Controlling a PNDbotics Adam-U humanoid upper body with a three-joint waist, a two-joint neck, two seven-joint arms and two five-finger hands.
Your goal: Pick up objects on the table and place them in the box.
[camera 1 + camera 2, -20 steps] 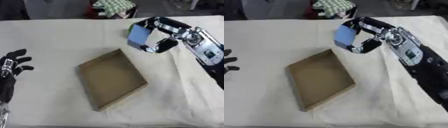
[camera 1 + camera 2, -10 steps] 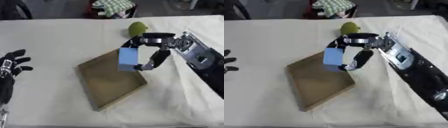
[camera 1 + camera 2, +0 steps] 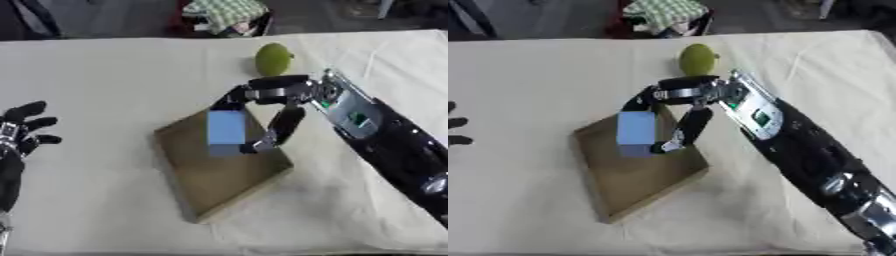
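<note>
My right hand (image 3: 273, 109) reaches in from the right and is shut on a light blue block (image 3: 227, 133), pinched between thumb and fingers. The block hangs over the upper part of the shallow brown cardboard box (image 3: 219, 187), which lies askew in the middle of the table. A green round fruit (image 3: 273, 59) sits on the cloth behind the hand. My left hand (image 3: 22, 131) rests open at the left edge, fingers spread.
A white cloth (image 3: 105, 80) covers the table, wrinkled at the right. Beyond the far edge stands a container holding a green checked cloth (image 3: 223, 12).
My right hand has carried the blue block from the far right down and left until it is over the box. The green fruit behind it has come into view. The left hand stayed still.
</note>
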